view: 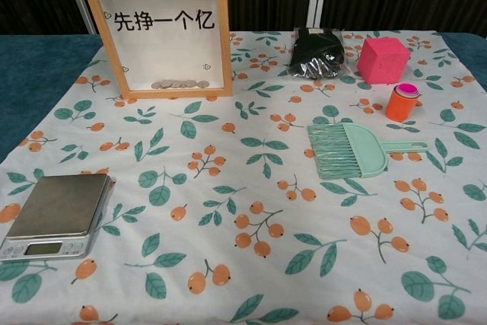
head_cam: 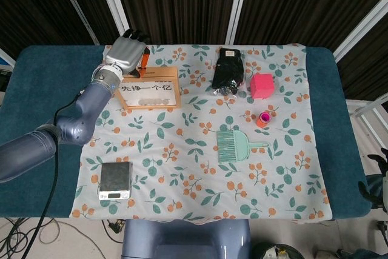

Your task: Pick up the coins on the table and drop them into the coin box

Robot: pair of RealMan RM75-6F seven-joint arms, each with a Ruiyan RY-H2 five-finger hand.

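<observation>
1. Only appearing in the head view: left hand [head_cam: 126,53], silver-backed with dark fingertips, hovering over the 10 o'clock corner of the coin box [head_cam: 150,88]; fingers lying curled toward 12 o'clock, grip impossible to tell.
2. Also showing only in the head view: right hand [head_cam: 377,180], a dim dark shape hanging off the table's 4 o'clock edge, too blurred to tell how far it is opening.
3. Lying at about 1 o'clock on the cloth [head_cam: 194,150] in the head view: black bag, shiny plastic at its 6 o'clock edge; not making out any loose coins beside it in the chest view.
4. Reading clearly only in the chest view: coin box [view: 165,32] standing upright, a light wooden frame with a clear front pane and printed black characters, grey coins resting in a row along its floor.
5. Sitting at 2 o'clock: matte pink cube [view: 383,59], with a small orange cylinder [view: 401,102] capped in pink near it toward 5 o'clock.
6. Lying near 3 o'clock: mint-green plastic brush [view: 348,150], flat, bristles fanning toward 9 o'clock.
7. Resting at 7 o'clock: flat scale [view: 57,215] with a brushed-metal plate.
8. Covering the teal tabletop: floral cloth, printed with orange berries and green leaves.
</observation>
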